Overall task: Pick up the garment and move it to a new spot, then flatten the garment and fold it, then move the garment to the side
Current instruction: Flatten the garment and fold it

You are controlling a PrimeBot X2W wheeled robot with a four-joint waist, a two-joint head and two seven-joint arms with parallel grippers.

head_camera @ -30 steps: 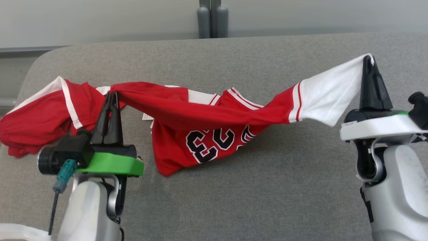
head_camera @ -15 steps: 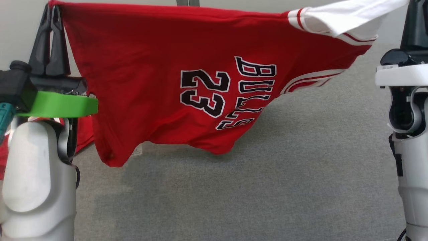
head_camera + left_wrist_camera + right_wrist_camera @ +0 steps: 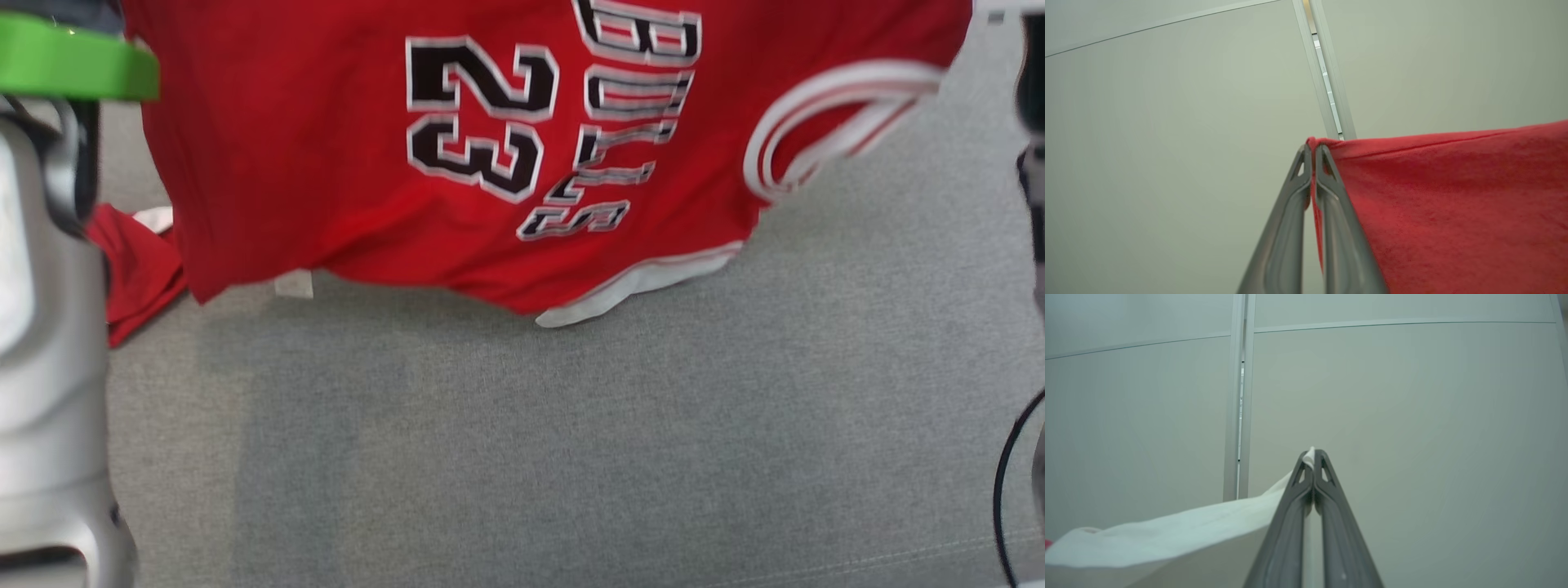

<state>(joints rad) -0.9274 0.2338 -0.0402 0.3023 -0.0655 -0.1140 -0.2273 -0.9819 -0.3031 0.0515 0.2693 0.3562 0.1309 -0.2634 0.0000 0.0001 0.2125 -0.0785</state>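
Below, the grey bench (image 3: 571, 449) spreads from 3 to 9 o'clock in the head view, the red garment (image 3: 326, 163) hanging at 12, printed 23. Wrist views add the grips: left jaws pinch its red edge, right jaws its white corner.

A grey fabric surface (image 3: 571, 457) and pale wall panels (image 3: 1412, 396) show.

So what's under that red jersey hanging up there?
A grey padded surface, shadowed by the jersey. A red fold trails on it at left. Whatever lies behind the hanging cloth is covered.
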